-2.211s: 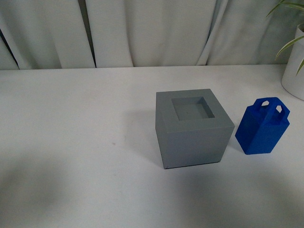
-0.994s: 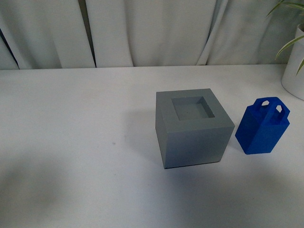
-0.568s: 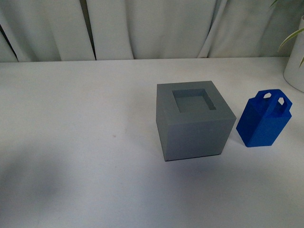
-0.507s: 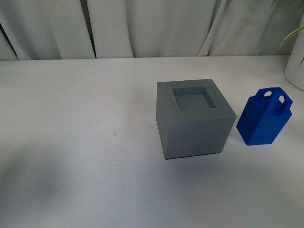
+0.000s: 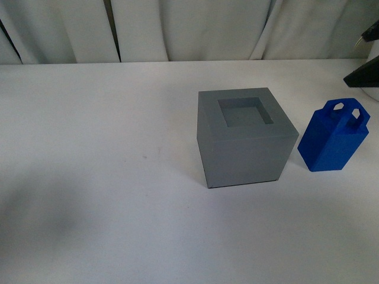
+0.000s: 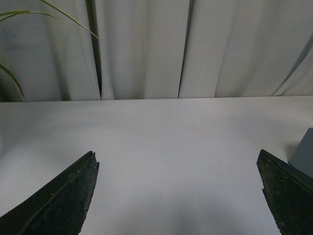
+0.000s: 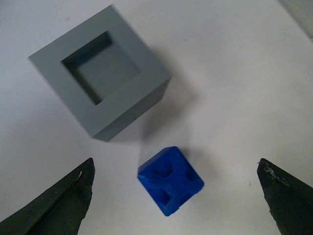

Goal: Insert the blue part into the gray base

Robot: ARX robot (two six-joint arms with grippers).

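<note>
The gray base [image 5: 246, 137] stands on the white table [image 5: 100, 148], its square recess facing up and empty. The blue part [image 5: 334, 136] stands upright just to its right, apart from it, with its two looped openings on top. In the right wrist view my right gripper [image 7: 176, 160] hangs open above the blue part [image 7: 171, 182], a finger on either side and well clear of it, with the gray base [image 7: 100, 71] beyond. One of its dark fingers [image 5: 362, 74] shows at the front view's right edge. My left gripper [image 6: 176, 153] is open and empty over bare table; a corner of the gray base [image 6: 305, 152] shows at the edge.
White curtains [image 5: 189, 29] hang behind the table's far edge. A white plant pot [image 5: 374, 92] stands at the far right, just behind the blue part. Plant leaves [image 6: 29, 12] show in the left wrist view.
The front view has shifted, so the far table edge sits higher in the picture. A dark finger of my right gripper has come in at the upper right. The base and blue part have not moved.
</note>
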